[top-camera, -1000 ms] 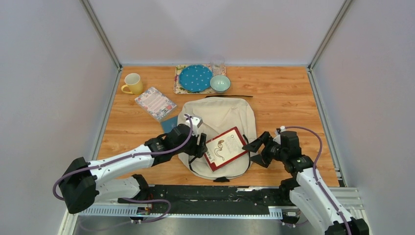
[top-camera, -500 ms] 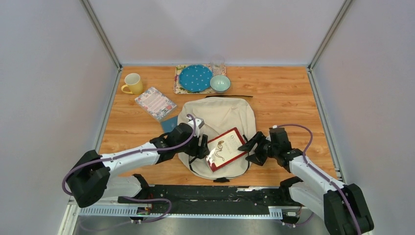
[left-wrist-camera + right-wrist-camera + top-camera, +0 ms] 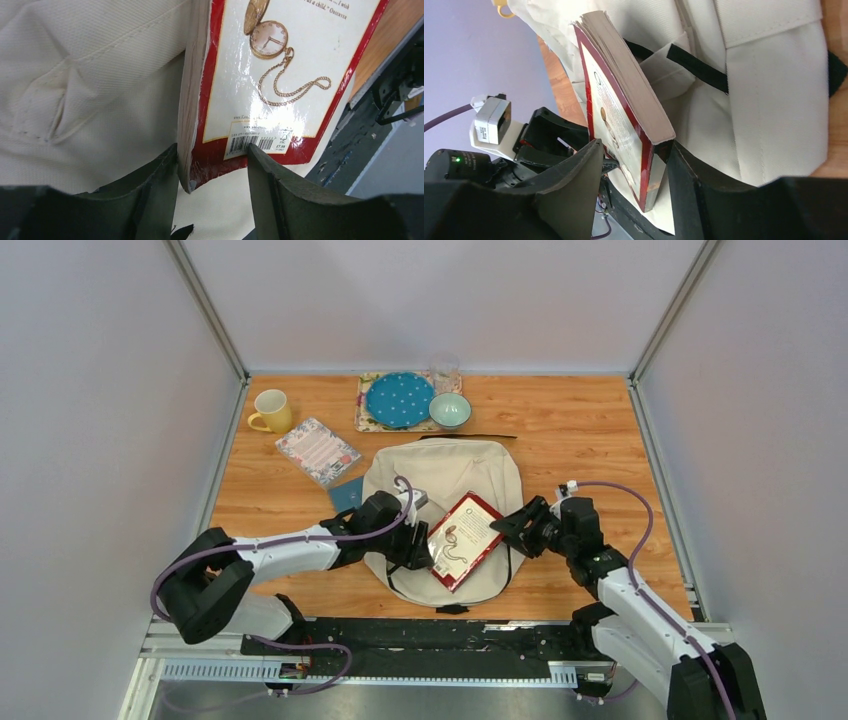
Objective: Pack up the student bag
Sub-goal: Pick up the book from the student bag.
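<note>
The student bag (image 3: 450, 472) lies flat in the middle of the surface (image 3: 590, 440). Its long axis runs from the arms' edge toward the back wall, the wider, rounded end farthest from the arms. It is cream woven canvas with stitched seams and flat black straps.

On it a red-bordered paperback (image 3: 464, 540) with a glossy cover stands tilted on one long edge, its pages pale brown. The left gripper (image 3: 212, 150) is closing its fingers around the barcode corner. The right gripper (image 3: 634, 145) straddles the opposite end; one finger touches the book, but whether the pair grips it I cannot tell.

The surface is orange wood-grain laminate, enclosed by plain pale walls with metal corner posts. Along the far side sit a yellow mug (image 3: 270, 411), a floral notepad (image 3: 317, 450), a blue dotted plate (image 3: 400, 398) and a pale green bowl (image 3: 450, 410).
</note>
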You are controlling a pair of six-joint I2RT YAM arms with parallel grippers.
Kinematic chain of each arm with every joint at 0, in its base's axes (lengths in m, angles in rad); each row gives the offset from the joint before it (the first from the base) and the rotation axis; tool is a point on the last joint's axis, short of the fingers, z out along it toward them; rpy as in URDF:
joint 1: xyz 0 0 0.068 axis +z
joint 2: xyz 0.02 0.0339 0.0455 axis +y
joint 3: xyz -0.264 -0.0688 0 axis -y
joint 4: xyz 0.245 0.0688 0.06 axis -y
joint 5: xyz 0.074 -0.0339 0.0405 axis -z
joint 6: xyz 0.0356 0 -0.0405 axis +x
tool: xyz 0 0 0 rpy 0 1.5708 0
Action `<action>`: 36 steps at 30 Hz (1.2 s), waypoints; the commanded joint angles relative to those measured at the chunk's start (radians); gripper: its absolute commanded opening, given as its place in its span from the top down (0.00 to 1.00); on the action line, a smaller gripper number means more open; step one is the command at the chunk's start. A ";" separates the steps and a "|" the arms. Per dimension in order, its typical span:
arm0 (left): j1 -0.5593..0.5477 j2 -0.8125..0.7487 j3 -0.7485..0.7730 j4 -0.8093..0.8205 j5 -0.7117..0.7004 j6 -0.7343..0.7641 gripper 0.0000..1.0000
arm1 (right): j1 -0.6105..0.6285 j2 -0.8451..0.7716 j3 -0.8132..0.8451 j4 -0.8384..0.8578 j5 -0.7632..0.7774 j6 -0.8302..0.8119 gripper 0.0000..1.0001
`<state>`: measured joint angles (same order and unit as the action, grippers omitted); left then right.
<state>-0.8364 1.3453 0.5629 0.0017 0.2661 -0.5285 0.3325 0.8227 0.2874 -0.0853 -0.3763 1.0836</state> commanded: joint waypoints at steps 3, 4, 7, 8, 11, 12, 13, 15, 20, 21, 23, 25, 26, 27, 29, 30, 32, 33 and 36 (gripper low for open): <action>-0.001 0.029 0.025 0.138 0.150 -0.030 0.43 | 0.037 0.055 0.021 0.171 -0.039 0.007 0.49; -0.001 0.032 0.023 0.149 0.169 -0.040 0.44 | 0.046 0.071 0.024 0.185 -0.036 0.009 0.50; 0.000 0.037 0.020 0.190 0.203 -0.057 0.45 | 0.089 0.090 0.038 0.203 -0.013 0.013 0.52; -0.001 0.038 0.020 0.202 0.208 -0.060 0.45 | 0.109 0.099 0.044 0.203 0.000 0.015 0.52; -0.001 0.035 0.012 0.237 0.240 -0.073 0.46 | 0.140 0.118 0.058 0.213 0.008 0.016 0.53; -0.001 0.034 0.009 0.250 0.248 -0.079 0.46 | 0.148 0.122 0.059 0.214 0.011 0.015 0.54; -0.001 0.029 0.000 0.262 0.265 -0.087 0.46 | 0.155 0.124 0.065 0.222 0.011 0.015 0.56; -0.001 0.025 -0.006 0.288 0.274 -0.091 0.46 | 0.175 0.133 0.071 0.223 0.013 0.013 0.58; -0.001 -0.012 -0.017 0.284 0.275 -0.087 0.46 | 0.207 0.119 0.068 0.233 0.010 0.025 1.00; -0.001 -0.018 -0.017 0.270 0.268 -0.081 0.45 | 0.209 0.109 0.068 0.231 0.007 0.027 1.00; -0.001 -0.060 -0.012 0.200 0.211 -0.053 0.39 | 0.208 0.049 0.087 0.194 0.013 0.024 1.00; -0.001 -0.124 -0.021 0.153 0.136 -0.025 0.31 | 0.208 -0.040 0.113 0.101 0.030 -0.007 1.00; -0.001 -0.152 -0.032 0.146 0.112 -0.024 0.28 | 0.206 -0.069 0.125 0.060 0.043 -0.017 1.00; -0.001 -0.185 -0.046 0.150 0.085 -0.028 0.26 | 0.207 -0.095 0.153 0.027 0.062 -0.027 1.00; 0.000 -0.280 -0.078 0.159 0.013 -0.044 0.21 | 0.206 -0.167 0.167 -0.021 0.071 -0.037 1.00; -0.001 -0.310 -0.083 0.156 -0.008 -0.045 0.21 | 0.209 -0.186 0.177 -0.024 0.068 -0.033 1.00; -0.001 -0.386 -0.087 0.144 -0.065 -0.045 0.20 | 0.207 -0.227 0.193 -0.045 0.057 -0.027 1.00; -0.001 -0.426 -0.083 0.142 -0.085 -0.047 0.20 | 0.208 -0.235 0.199 -0.053 0.036 -0.024 1.00; 0.000 -0.475 -0.060 0.156 -0.076 -0.053 0.20 | 0.206 -0.246 0.228 -0.051 -0.019 -0.027 1.00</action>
<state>-0.8364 0.9302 0.4831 0.1364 0.2501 -0.5858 0.5354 0.5953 0.4469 -0.1341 -0.3328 1.0645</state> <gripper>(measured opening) 0.797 0.182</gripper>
